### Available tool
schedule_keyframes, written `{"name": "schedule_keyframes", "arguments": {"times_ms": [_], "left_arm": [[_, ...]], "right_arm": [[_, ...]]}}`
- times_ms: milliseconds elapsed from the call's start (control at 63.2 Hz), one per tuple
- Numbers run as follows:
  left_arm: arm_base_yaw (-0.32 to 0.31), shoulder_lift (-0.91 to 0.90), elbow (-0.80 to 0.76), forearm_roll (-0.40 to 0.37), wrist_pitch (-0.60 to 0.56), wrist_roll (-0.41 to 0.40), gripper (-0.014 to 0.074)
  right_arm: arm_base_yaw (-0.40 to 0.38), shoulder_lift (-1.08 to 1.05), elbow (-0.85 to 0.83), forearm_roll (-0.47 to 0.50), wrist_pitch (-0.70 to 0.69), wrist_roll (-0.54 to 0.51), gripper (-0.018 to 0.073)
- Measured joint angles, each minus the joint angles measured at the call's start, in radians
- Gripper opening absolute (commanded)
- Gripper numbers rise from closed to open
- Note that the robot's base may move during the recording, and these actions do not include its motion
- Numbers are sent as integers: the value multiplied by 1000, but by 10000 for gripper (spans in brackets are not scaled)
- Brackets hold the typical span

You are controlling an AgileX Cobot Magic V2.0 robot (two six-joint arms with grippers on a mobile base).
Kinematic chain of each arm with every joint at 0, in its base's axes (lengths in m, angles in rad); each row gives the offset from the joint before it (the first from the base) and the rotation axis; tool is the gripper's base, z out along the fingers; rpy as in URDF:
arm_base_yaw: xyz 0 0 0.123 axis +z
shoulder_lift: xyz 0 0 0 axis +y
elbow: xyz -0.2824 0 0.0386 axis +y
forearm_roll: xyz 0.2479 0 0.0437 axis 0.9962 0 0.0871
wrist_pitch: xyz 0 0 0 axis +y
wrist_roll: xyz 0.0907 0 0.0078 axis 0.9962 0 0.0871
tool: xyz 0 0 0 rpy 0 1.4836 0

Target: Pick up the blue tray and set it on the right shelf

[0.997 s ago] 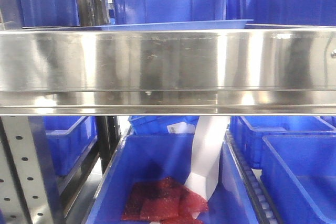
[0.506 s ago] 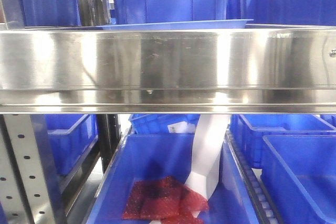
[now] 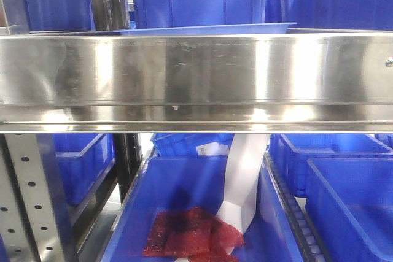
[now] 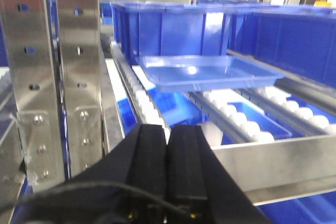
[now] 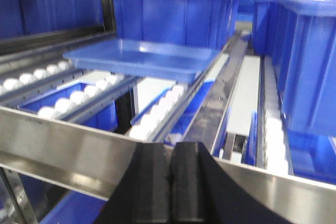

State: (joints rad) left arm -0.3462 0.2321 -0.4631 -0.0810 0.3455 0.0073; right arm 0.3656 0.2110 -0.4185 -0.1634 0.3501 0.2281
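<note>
Grippers first: your left gripper (image 4: 167,150) shows its two black fingers pressed flat together with nothing between them, and your right gripper (image 5: 170,177) is the same — pads meeting, empty. Both hang low in their wrist views, short of the broad steel front rail (image 3: 196,78) and well apart from the blue tray (image 4: 207,72). From the left wrist you see the tray lying flat on the white rollers (image 4: 236,119) straight ahead, its far edge just in front of a deep blue bin (image 4: 168,30); from the right wrist the tray (image 5: 139,59) sits the same way, level, rim up, nothing in it. In the front view only a thin sliver of its rim (image 3: 202,29) peeks above the rail, with more bins behind and, on the tier below, a bin holding a red mesh bag (image 3: 193,234) and a white strip (image 3: 242,182). Judging by how things lie, the tray has not yet been moved and neither hand holds it, so you look to be at the opening step — grasp and placement still to come. What seems called for next is to reach both arms over the rail to the tray and grasp it, and to check the tray does not creep along the rollers.
</note>
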Motion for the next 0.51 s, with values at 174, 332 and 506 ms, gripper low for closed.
{"name": "schedule_keyframes", "arguments": {"times_ms": [174, 332, 506], "left_arm": [[0, 0, 0, 0, 0, 0, -46], [0, 0, 0, 0, 0, 0, -46], [0, 0, 0, 0, 0, 0, -46]], "right_arm": [[0, -1, 0, 0, -6, 0, 57], [0, -1, 4, 0, -8, 0, 57], [0, -1, 4, 0, -8, 0, 57]]}}
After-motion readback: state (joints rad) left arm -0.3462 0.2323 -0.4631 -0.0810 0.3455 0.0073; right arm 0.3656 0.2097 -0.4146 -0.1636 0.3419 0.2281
